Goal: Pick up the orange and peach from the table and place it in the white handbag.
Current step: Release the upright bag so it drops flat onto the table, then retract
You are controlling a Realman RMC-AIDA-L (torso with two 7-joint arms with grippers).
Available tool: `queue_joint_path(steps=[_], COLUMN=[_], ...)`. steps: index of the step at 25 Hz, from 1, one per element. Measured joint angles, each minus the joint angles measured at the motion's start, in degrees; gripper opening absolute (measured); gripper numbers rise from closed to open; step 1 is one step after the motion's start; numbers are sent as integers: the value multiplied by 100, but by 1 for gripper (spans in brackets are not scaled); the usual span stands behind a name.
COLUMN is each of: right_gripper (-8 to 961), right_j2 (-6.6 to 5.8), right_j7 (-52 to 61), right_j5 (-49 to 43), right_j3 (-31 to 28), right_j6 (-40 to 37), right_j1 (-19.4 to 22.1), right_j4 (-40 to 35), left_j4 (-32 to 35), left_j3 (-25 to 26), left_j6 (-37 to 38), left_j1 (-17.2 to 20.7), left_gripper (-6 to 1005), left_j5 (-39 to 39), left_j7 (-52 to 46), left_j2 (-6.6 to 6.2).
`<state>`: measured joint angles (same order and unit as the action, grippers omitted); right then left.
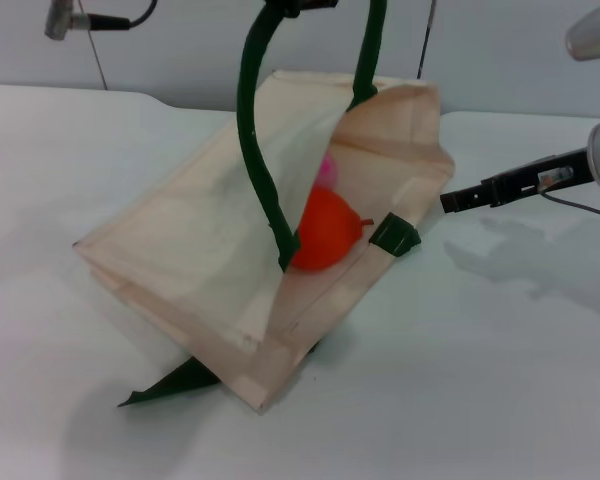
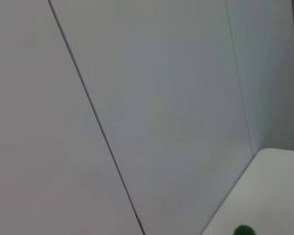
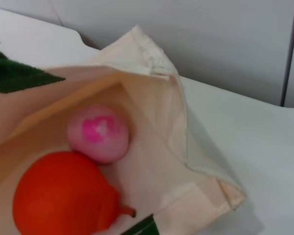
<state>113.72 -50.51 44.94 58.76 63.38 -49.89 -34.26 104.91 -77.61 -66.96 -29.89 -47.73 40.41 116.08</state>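
Right gripper (image 1: 450,201) sits just beside the bag mouth, on the right, off the table, holding nothing; whether its dark fingertips are closed I cannot tell. Left gripper is not visible; something above the frame holds the green handle (image 1: 255,130) up, likely that arm, lifting the upper flap so the mouth gapes.

White handbag (image 1: 180,260) lies on the table (image 1: 60,400), cream fabric, top panel tented, lower handle (image 1: 170,383) trapped under it.

Orange (image 1: 325,232) is inside, near the opening, bright orange-red with a pointed stem tip. Peach (image 3: 98,133) is inside too, touching the orange, deeper in, pale pink with a hot-pink blotch.

Both fruits in; task looks essentially done.
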Motion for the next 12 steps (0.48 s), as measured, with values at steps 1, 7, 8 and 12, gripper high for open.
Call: queue_joint_path(steps=[1,7,8,12], right_gripper=[771,771,771,771], right_j2=[7,27,27,23], right_j7=[12,27,28,30], right_j5=[-42,-119,-120,-125], right_j3=[-10,-29,-29,-32], right_j6=[0,-1,-1,4], right_j1=[-2,-17,-20,-21], right_j4=[-5,-11,-11,15], left_j4=[-30,-194,-209,-282], left_j3=[0,32,45,69], left_j6=[-3,-196,-256,-577], left_j1=[-2,-89,-101,-233], left_gripper=[509,503,502,499], left_j5=[-15,78,121,556], left_j7=[17,-15,-29,-200], left_j2=[-2,-12,-11,-21])
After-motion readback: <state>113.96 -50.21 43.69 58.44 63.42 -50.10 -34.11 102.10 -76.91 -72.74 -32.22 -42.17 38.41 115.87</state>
